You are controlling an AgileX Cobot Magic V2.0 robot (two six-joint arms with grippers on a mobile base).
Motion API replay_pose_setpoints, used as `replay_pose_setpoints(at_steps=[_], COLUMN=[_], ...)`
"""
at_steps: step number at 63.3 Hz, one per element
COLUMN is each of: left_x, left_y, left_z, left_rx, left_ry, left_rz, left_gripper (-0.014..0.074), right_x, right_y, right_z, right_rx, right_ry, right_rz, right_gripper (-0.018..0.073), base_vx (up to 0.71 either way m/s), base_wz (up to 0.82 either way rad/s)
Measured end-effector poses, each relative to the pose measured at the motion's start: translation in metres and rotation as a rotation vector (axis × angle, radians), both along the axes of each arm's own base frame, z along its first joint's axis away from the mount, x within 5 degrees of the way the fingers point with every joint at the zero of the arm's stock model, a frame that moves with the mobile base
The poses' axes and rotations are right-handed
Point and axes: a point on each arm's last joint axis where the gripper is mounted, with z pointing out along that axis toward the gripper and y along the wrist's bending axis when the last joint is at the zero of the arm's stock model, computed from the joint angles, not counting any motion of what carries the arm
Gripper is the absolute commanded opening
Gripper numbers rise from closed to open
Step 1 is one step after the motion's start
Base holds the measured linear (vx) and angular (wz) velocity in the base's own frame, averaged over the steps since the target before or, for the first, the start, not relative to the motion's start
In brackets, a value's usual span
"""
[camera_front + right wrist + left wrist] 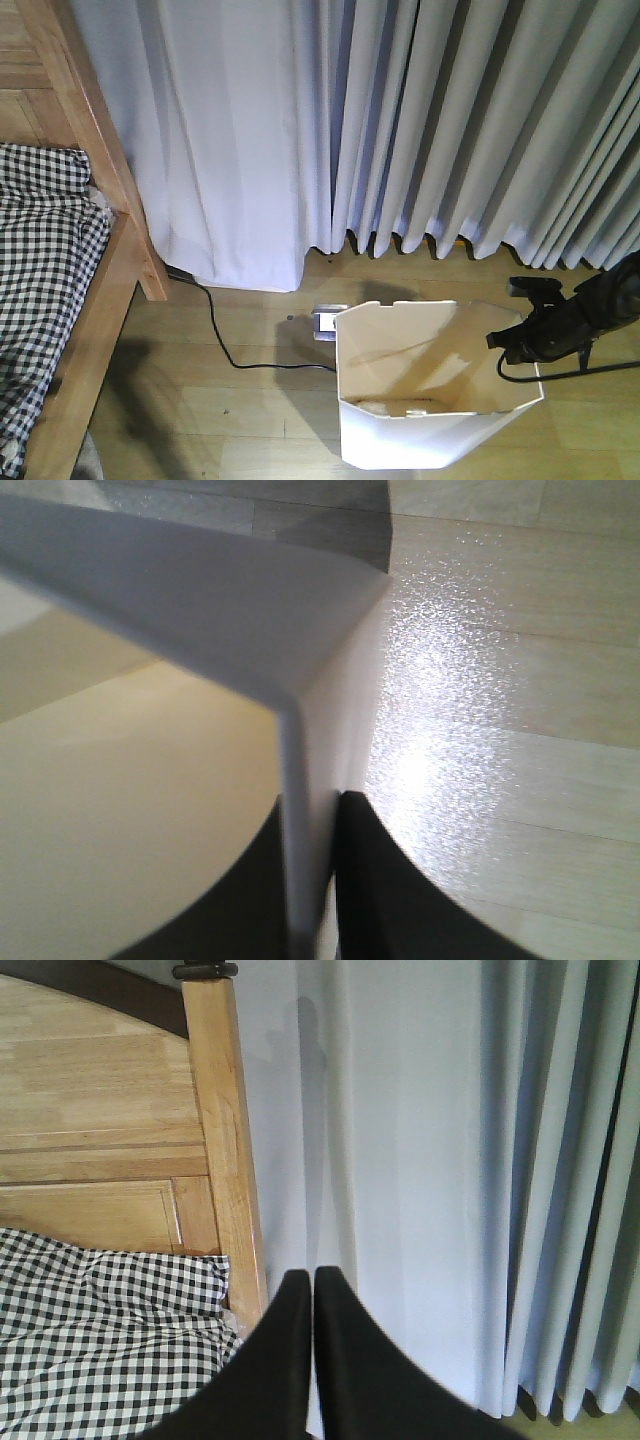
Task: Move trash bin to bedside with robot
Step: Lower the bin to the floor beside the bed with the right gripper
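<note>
- Our right claw (312, 815) is clamped on the top edge of the tall white plastic trash bin with slanted walls (420, 435). One black finger is inside and one is outside.
- Our left claw (312, 1278) holds nothing, and its two black fingers are pressed together.
- The bin stands upright on the light wooden plank surface (230, 420), in front of the long pale grey curtain (450, 120).
- The light wooden bed frame with black-and-white checked bedding (105, 160) is off to our left, well apart from the bin.
- We hold the bin on its right side, the side away from the bed. So we think the bin must go left.
- A thin black cable (280, 367) lies on the surface between bin and bed. It might get in the way.
</note>
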Motion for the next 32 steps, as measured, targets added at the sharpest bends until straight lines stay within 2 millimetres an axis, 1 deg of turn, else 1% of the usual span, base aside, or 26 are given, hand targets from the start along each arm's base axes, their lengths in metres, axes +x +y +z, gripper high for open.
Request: replay_pose_setpoints(at_steps=[18, 25, 32], left_x=[0.0, 0.0, 0.0], left_y=[0.0, 0.0, 0.0], left_z=[0.0, 0.0, 0.0], left_rx=[0.0, 0.0, 0.0], left_ry=[0.0, 0.0, 0.0], left_rz=[0.0, 0.0, 0.0], left_gripper=[-0.0006, -0.0006, -0.0006], right_x=[0.02, 0.024, 0.028], right_y=[-0.002, -0.002, 0.001], right_z=[-0.03, -0.043, -0.055], right_rx=[0.038, 0.047, 0.047], right_ry=[-0.013, -0.014, -0.004], right_rz=[-0.043, -0.031, -0.014], right_gripper=[-0.0005, -0.0005, -0.0005], base_vx=[0.0, 0.0, 0.0], base_wz=[0.0, 0.0, 0.0])
